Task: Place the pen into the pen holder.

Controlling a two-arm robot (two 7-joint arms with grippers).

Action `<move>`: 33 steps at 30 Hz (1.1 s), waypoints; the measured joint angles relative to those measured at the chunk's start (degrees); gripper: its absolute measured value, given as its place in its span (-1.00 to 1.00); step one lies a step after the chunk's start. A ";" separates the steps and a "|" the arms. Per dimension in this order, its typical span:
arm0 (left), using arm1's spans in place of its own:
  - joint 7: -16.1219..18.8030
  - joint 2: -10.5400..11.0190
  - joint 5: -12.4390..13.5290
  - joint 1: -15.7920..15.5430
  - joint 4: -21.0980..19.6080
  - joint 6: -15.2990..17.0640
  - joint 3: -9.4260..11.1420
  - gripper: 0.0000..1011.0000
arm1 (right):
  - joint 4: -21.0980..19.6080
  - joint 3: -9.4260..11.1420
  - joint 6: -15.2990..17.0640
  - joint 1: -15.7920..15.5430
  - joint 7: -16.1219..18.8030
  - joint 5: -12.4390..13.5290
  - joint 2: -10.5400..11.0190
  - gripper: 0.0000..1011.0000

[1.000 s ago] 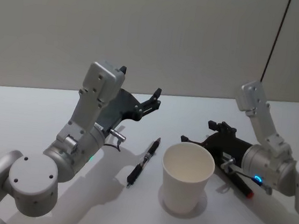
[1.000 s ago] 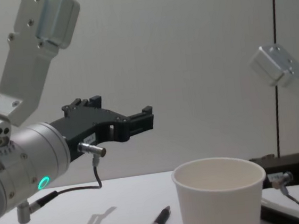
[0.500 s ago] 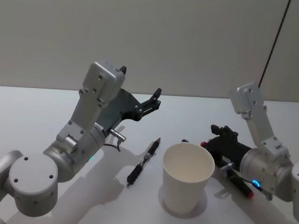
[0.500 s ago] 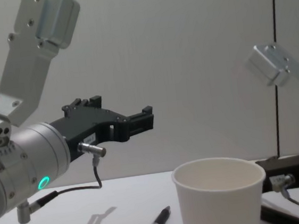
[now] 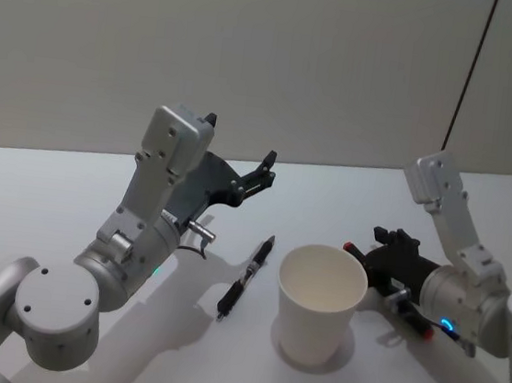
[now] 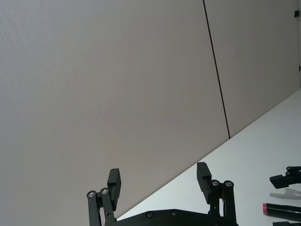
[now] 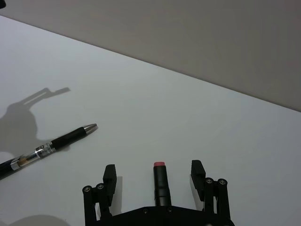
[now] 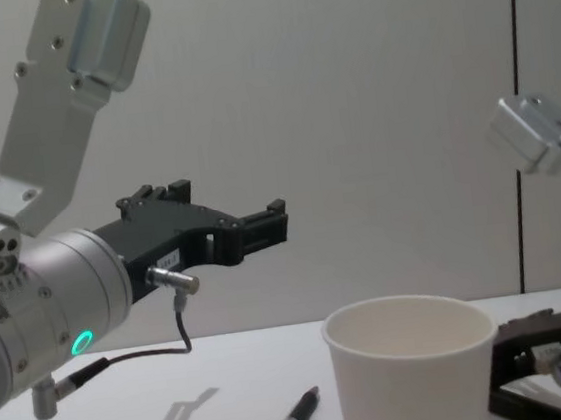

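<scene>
Head view: tapered paper pen holder (image 5: 314,332) beside slim pen (image 5: 244,278); left gripper (image 5: 268,167) and right gripper (image 5: 366,244) jaws wide.

Left gripper (image 6: 159,178) along lower edge, fingers (image 6: 114,183) spread wide, nothing between them. Behind: plain grey wall (image 6: 117,84) with thin dark vertical seam (image 6: 216,70). White worktop (image 6: 254,165) slopes across lower corner. Near frame edge, part of right gripper (image 6: 288,176); red-tipped pen (image 6: 282,210) just beside it.

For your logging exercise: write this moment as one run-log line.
left gripper open, raised | right gripper open, straddling red-tipped pen | black pen on table | pen holder empty
</scene>
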 joint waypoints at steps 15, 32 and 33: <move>0.00 0.00 0.00 0.00 0.00 0.00 0.00 0.99 | 0.18 0.14 0.98 -0.60 -0.17 0.91 0.28 0.98; 0.00 0.00 0.00 0.00 0.00 0.00 0.00 0.99 | 0.75 -0.06 1.07 -0.76 -0.02 1.12 0.20 0.98; 0.00 0.00 0.00 0.00 0.00 0.00 0.00 0.99 | 0.76 -0.06 1.07 -0.76 -0.01 1.13 0.20 0.98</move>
